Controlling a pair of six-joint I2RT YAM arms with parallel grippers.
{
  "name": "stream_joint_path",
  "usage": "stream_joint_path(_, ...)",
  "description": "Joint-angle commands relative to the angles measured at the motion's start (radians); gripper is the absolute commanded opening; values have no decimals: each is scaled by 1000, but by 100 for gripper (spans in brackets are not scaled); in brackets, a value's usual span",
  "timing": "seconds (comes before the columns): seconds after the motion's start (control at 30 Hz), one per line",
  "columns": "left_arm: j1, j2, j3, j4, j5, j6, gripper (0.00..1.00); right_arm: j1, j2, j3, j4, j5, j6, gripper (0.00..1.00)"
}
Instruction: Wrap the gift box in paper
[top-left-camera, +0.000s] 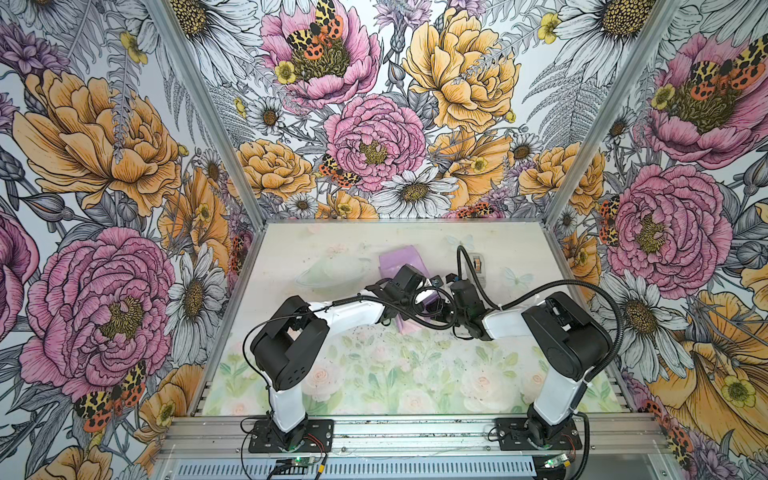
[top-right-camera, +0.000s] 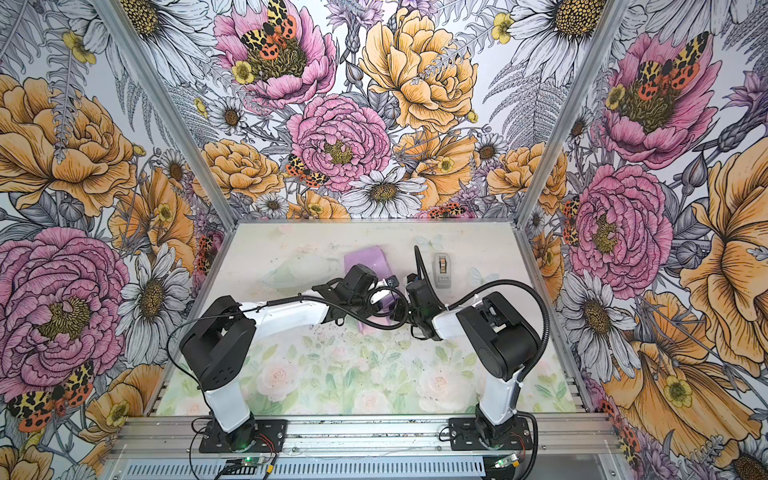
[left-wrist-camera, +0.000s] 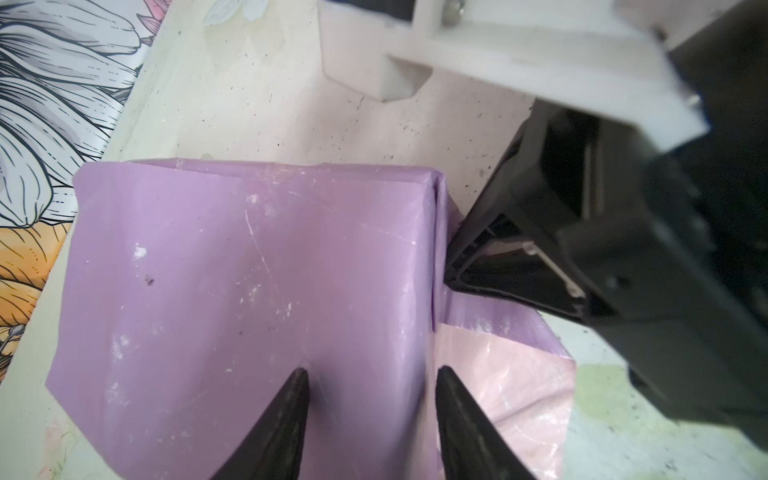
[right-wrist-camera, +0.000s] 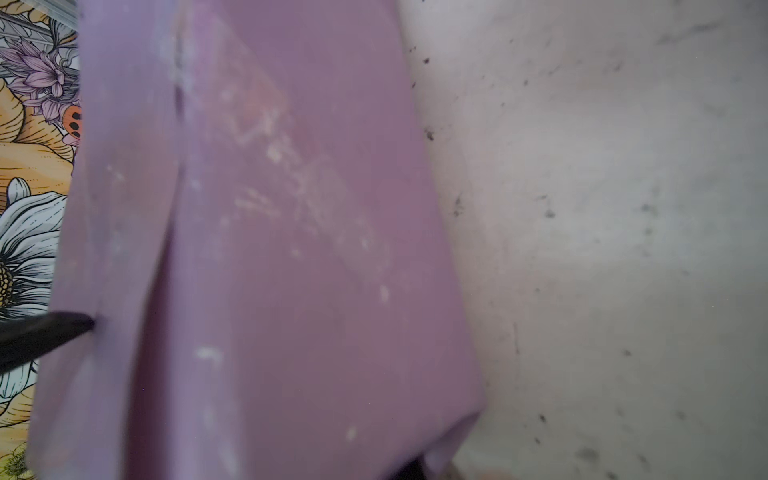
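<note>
The paper (left-wrist-camera: 249, 270) lies folded over the gift box, which shows only as a lilac block under it. A pale pink flap (left-wrist-camera: 507, 382) sticks out at one side. My left gripper (left-wrist-camera: 372, 374) is open above the block. One fingertip (left-wrist-camera: 301, 376) dents the paper on top and the other sits at the block's edge. That pressing fingertip (right-wrist-camera: 62, 328) also shows in the right wrist view. My right gripper (left-wrist-camera: 453, 257) is at the block's side and shut on the paper's side fold, its jaws hidden there. In both top views the two grippers meet over the lilac paper (top-left-camera: 401, 259) (top-right-camera: 365, 257).
A small grey tape dispenser (top-right-camera: 442, 268) (top-left-camera: 478, 264) stands just right of the right gripper. A clear plastic piece (top-left-camera: 328, 272) lies left of the paper. Floral walls close in the table (top-left-camera: 374, 374) at the back and on both sides.
</note>
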Motion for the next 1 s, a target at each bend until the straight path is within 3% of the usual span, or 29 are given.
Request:
stream_joint_path(0.0,-10,44,0,-53,60,-22,50,10,18,12,33,28,-15,8)
stream_joint_path(0.17,-8,19,13,-50,70,-52,53,12,-32,-4,21,29,-15,12)
stream_joint_path(0.4,15,-144,36,-44,96,-163,66,11,-292,-8,-214,76,-80,27)
stream_joint_path(0.6,94,-265,68,-132,55,-410,77,-25,-443,108,-476,75,-154,42)
stream_joint_path(0.8,284,-338,0,-212,205,-828,79,-72,-360,324,-693,67,-210,53)
stream_joint_path(0.97,381,-349,-128,-117,344,-982,79,-85,-166,499,-808,49,-283,56)
